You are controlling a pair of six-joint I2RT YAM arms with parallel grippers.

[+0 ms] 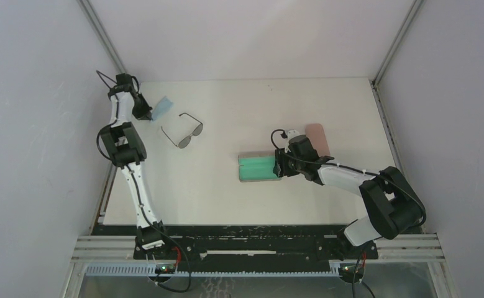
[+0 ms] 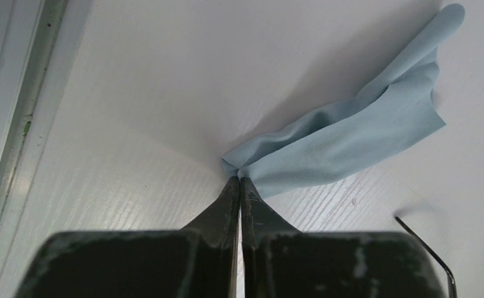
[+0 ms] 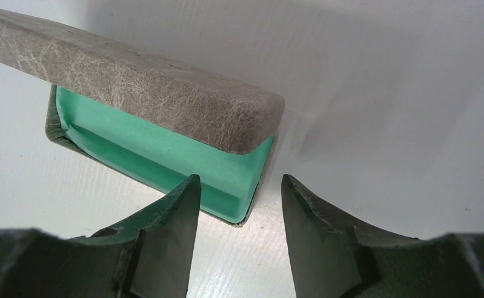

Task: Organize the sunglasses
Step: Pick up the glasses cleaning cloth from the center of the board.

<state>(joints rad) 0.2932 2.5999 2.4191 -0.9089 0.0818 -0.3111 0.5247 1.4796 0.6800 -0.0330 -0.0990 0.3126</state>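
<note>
The left gripper (image 2: 239,181) is clamped on a light blue cloth (image 2: 351,136). The sunglasses (image 1: 188,135) lie near, to its right, long axis slanted. The right gripper (image 3: 239,183), jaws apart at an open case (image 3: 164,105), is farther.

We look down from above and behind the two arm bases (image 1: 149,239), far enough to take in the whole white bench (image 1: 258,105). Our left wrist view sits low, close behind its jaws, facing the light blue cloth (image 2: 351,143) that the overhead view shows at back left. Our right wrist view looks closely past its jaws at the open grey-brown case (image 3: 164,99), mid-bench from above.
</note>
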